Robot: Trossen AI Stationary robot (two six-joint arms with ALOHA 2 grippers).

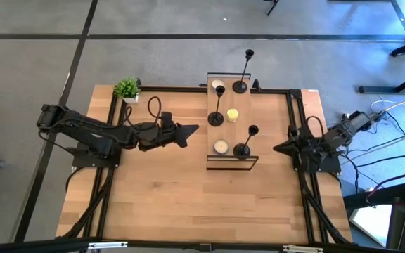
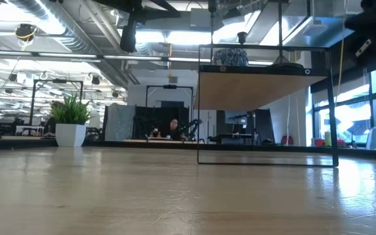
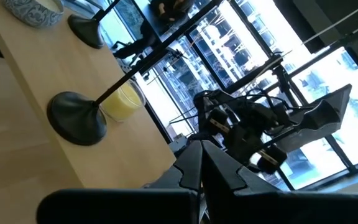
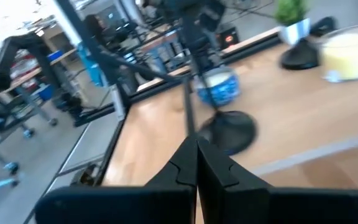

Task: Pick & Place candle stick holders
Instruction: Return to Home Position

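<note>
Three black candle stick holders stand by their round bases on a raised wooden shelf (image 1: 230, 133): a tall one at the far end (image 1: 240, 86), one in the middle (image 1: 216, 118), and one at the near end (image 1: 242, 150). My left gripper (image 1: 192, 130) is shut and empty, left of the shelf and pointing at it. In its wrist view (image 3: 202, 152) the middle holder's base (image 3: 76, 117) lies ahead. My right gripper (image 1: 278, 147) is shut and empty, right of the shelf. In its wrist view (image 4: 196, 149) the near holder's base (image 4: 232, 129) is just ahead.
Small candles sit on the shelf between the holders: white (image 1: 219, 84), yellow (image 1: 233, 114) and white (image 1: 221, 146). A small green potted plant (image 1: 126, 88) stands at the table's far left corner. The shelf has a thin black frame (image 2: 331, 111). Bare wooden tabletop (image 1: 188, 197) lies nearer.
</note>
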